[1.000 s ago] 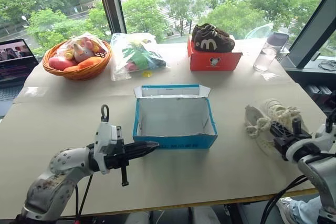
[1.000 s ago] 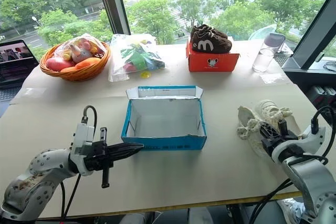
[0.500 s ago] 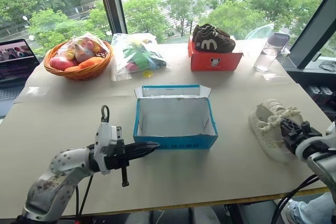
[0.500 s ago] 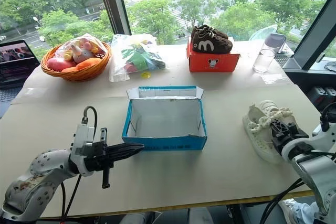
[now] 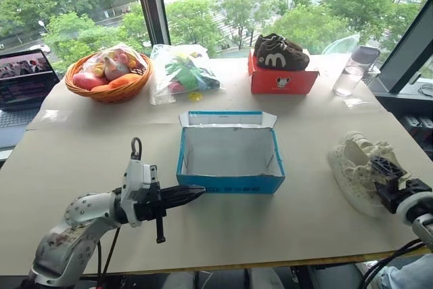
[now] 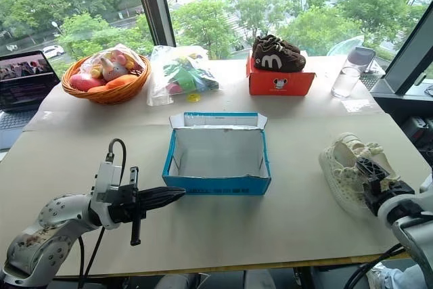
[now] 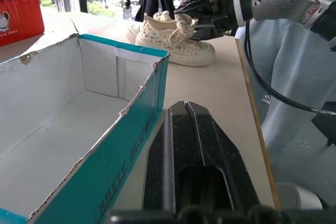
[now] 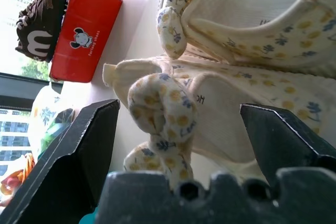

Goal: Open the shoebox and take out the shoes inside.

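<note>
Left pincer (image 5: 196, 191): fingers pressed together, empty, pointing right, tip just near the shoebox's (image 5: 230, 182) near-left corner. Right pincer (image 6: 371, 175): fingers spread wide, gripping nothing, at the near right edge of the desk (image 5: 81, 160), over the near right side of the shoes (image 5: 358, 164); in the right wrist view a lace bow sits between the fingers without touching them. Shoebox: centre of desk, open, white interior empty. Shoes: lying on the desk, right of the box and apart from it.

Surroundings, far side, left to right: laptop (image 5: 24, 82) at the left edge, wicker basket (image 5: 108, 76) of toys, clear plastic bag (image 5: 183, 72) with green contents, red box (image 5: 283, 79) carrying dark brown shoes (image 5: 279, 52), drinking glass (image 5: 346, 79). Desk between box and shoes bare.
</note>
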Robot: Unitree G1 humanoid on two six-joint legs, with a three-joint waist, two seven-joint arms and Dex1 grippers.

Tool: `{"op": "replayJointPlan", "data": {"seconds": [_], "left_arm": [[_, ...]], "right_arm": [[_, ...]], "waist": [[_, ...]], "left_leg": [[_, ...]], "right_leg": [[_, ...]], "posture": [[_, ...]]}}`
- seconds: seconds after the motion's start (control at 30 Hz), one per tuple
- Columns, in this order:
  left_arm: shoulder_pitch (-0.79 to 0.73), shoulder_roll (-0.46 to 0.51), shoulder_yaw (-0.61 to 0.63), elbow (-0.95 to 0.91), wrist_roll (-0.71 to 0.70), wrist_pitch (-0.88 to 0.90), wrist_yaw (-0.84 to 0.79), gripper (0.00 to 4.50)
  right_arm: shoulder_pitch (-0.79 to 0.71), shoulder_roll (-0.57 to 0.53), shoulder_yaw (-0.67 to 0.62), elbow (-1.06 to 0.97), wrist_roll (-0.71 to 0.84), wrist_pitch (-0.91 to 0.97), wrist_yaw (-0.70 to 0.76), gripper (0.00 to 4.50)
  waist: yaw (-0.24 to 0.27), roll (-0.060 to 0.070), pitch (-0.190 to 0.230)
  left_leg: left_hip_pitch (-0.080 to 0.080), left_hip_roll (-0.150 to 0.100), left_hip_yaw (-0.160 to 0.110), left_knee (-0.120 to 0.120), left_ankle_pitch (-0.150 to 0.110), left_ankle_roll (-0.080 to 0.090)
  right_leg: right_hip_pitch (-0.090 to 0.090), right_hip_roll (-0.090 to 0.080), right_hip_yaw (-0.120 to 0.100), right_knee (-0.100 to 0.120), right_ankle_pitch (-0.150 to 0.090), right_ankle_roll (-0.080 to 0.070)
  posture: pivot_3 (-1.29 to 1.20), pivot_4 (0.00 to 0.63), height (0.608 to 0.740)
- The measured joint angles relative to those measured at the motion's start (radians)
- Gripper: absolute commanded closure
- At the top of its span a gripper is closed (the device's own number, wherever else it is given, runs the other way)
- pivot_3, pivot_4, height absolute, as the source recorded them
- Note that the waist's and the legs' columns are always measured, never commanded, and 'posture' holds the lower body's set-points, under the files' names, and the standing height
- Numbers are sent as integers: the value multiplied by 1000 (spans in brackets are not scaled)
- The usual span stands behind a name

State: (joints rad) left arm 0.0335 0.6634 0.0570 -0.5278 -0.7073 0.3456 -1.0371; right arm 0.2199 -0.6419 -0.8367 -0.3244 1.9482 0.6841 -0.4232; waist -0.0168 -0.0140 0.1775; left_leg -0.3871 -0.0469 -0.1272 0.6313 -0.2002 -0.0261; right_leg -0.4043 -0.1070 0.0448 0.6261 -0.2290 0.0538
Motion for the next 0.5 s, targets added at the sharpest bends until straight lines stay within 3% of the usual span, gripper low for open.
{"op": "replayJointPlan", "data": {"seconds": [0.17,0.27,0.4,0.5], "left_arm": [[-1,-6,0,23,3,-1,-1,4500],[3,-17,5,57,23,-26,1,4500],[37,-56,47,154,63,-70,44,4500],[60,-116,101,171,68,-70,145,4500]], "right_arm": [[69,-141,-121,-72,-3,97,239,43],[136,-232,-137,-243,-121,176,449,43],[149,-255,33,-488,-328,198,664,43],[79,-230,202,-500,-534,156,675,43]], "waist": [[2,1,0],[-1,0,-1],[2,-3,-1],[5,-8,-1]], "left_leg": [[-1,0,0,-1,0,1],[-2,2,2,-2,-1,1],[0,7,2,-2,-1,0],[-1,8,2,2,-1,-1]], "right_leg": [[0,0,0,0,0,1],[1,1,0,-1,0,1],[0,6,-1,-3,-1,-1],[0,5,-1,-5,1,1]], "posture": [[0,150,740],[0,150,740],[0,150,740],[0,150,740]]}}
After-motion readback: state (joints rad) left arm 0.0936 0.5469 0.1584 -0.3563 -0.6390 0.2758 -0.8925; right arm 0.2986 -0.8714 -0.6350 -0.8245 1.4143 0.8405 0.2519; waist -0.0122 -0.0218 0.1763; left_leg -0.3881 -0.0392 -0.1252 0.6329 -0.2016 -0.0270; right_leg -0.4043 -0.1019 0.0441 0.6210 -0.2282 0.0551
